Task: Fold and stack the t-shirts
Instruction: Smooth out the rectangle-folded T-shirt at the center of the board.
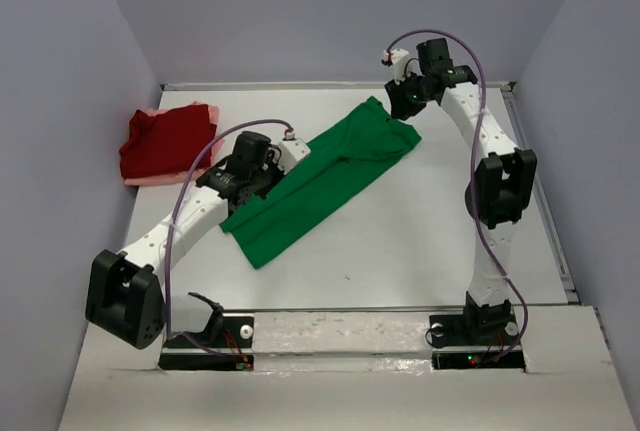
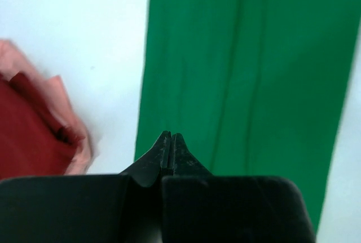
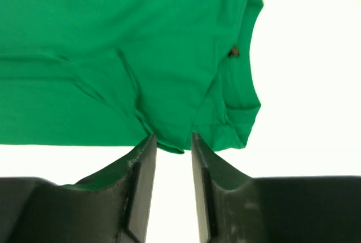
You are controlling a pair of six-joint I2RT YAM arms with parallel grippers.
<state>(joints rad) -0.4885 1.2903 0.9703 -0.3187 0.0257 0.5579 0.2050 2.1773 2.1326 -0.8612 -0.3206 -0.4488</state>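
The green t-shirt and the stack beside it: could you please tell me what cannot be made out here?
Pale pink t-shirt: top external, mostly covered by the dark red t-shirt.
Green t-shirt: top external, left edge hidden under the left arm.

White tabletop [image 1: 420,241]; plain pale grey walls [image 1: 300,11] on three sides

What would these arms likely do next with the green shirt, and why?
Probably the right gripper eases forward and closes on the collar end of the green t-shirt. Its jaws stand open just short of that edge, and the shirt lies as a long strip, needing a crosswise fold before joining the dark red t-shirt.
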